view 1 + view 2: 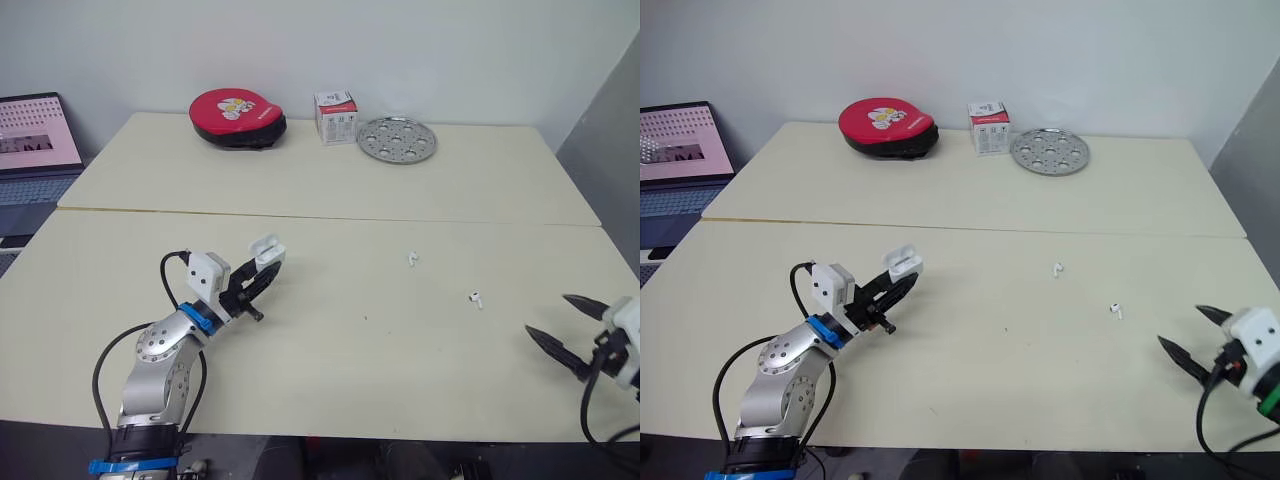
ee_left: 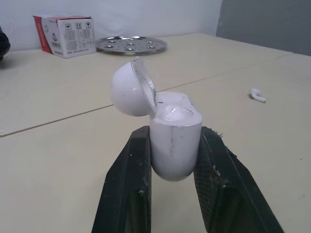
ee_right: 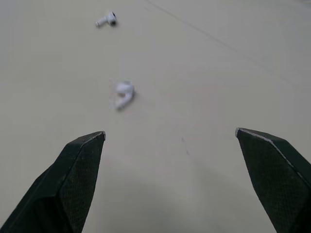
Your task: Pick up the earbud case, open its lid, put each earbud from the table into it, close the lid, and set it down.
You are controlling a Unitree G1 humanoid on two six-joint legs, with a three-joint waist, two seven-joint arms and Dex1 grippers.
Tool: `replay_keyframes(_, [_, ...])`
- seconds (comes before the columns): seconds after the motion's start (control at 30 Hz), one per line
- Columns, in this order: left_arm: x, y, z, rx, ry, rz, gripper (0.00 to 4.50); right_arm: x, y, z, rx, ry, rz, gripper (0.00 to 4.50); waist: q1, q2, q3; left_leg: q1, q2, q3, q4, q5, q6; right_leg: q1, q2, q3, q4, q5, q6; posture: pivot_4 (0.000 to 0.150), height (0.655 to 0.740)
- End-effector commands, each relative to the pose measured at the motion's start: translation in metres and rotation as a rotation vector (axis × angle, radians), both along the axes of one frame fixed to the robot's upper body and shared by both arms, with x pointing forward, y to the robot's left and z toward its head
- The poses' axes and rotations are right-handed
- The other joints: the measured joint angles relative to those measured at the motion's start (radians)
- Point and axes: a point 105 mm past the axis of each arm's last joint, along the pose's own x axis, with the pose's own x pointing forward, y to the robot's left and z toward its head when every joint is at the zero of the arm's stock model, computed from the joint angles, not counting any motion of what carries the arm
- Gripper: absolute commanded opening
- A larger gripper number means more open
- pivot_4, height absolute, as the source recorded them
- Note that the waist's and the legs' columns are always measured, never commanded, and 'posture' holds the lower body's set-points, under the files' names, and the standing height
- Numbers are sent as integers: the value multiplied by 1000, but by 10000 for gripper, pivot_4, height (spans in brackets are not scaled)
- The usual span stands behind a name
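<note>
My left gripper [image 1: 262, 277] is shut on the white earbud case [image 2: 174, 138], held a little above the near table's left part. The case lid [image 2: 130, 87] is swung open and its wells look empty. Two white earbuds lie on the table to the right: one [image 1: 411, 259] near the middle, the other [image 1: 475, 297] closer to my right gripper. My right gripper [image 1: 563, 322] hovers open at the table's right front corner, its fingers wide apart with nothing between them. The nearer earbud [image 3: 124, 93] lies just ahead of it, the farther one [image 3: 106, 20] beyond.
On the far table stand a red round pad [image 1: 237, 117], a small white and red box [image 1: 336, 117] and a perforated metal plate [image 1: 397, 138]. A laptop [image 1: 35, 145] sits off the table's left side. A seam [image 1: 330, 216] joins the two tables.
</note>
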Motion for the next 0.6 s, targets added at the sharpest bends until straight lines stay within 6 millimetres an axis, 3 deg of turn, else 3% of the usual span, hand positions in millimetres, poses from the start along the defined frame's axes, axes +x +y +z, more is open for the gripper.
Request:
replay_keyframes(0.03, [-1,3,12,11,-54,9,8088,-9,-10,-2,-35,-8,-17,45000,-1,0,0,0,0,1,0,0,0,0,0,1,0,0,0,1500,7400])
replay_keyframes(0.17, [-3,1,13,2,-55,-3,8088,-12,-15,-8,-34,6,-27,45000,-4,0,0,0,0,4,0,0,0,-1,0,3,0,0,0,1500,7400])
replay_keyframes(0.33, [-6,-4,12,-1,-41,-47,8088,-4,-7,2,-41,-36,2,45000,-4,0,0,0,0,4,0,0,0,-1,0,3,0,0,0,1500,7400])
replay_keyframes(0.47, [-8,-8,10,-1,-34,-80,8088,6,18,18,-6,-84,71,45000,-3,1,0,0,0,4,0,0,0,-1,0,3,0,0,0,1500,7400])
replay_keyframes(0.6, [-9,-16,10,-16,-30,-123,8088,22,58,33,37,-134,151,45000,-3,1,0,0,1,4,0,0,0,-2,0,3,0,0,0,1500,7400])
